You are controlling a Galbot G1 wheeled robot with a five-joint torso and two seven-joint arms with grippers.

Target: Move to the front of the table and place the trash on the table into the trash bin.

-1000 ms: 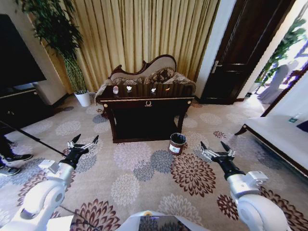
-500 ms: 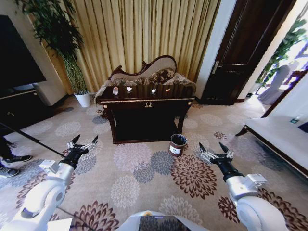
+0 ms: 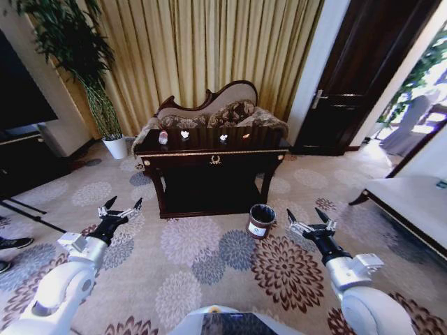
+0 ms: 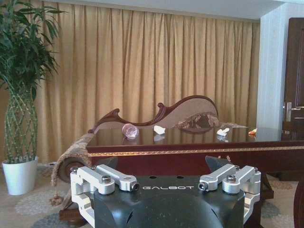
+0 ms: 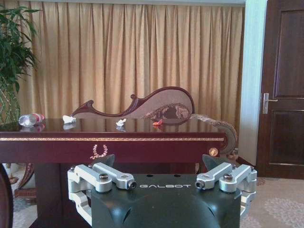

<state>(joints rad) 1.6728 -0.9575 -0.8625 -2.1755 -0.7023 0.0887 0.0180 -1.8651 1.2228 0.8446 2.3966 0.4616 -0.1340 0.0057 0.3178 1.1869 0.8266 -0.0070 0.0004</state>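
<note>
The dark table (image 3: 209, 151) stands ahead against a chaise. On its top lies the trash: a clear bottle (image 3: 163, 137), two white paper wads (image 3: 185, 134) (image 3: 223, 138) and a small orange piece (image 3: 244, 135). The trash bin (image 3: 260, 220) sits on the carpet by the table's front right leg. My left gripper (image 3: 123, 206) and right gripper (image 3: 305, 218) hover open and empty over the carpet, well short of the table. In the left wrist view the bottle (image 4: 130, 130) and a wad (image 4: 159, 129) lie on the tabletop (image 4: 199, 140). The right wrist view shows the bottle (image 5: 29, 119) and orange piece (image 5: 157, 122).
A plant in a white pot (image 3: 116, 146) stands left of the table, a dark cabinet (image 3: 24, 157) farther left. A dark door (image 3: 356, 77) is at the back right, a white bench (image 3: 415, 206) on the right. A person's shoe (image 3: 12, 244) and a black pole lie at the left.
The whole head view has shifted: table and bin sit a little lower and nearer, so the camera has moved. Both arms hold the same open pose.
</note>
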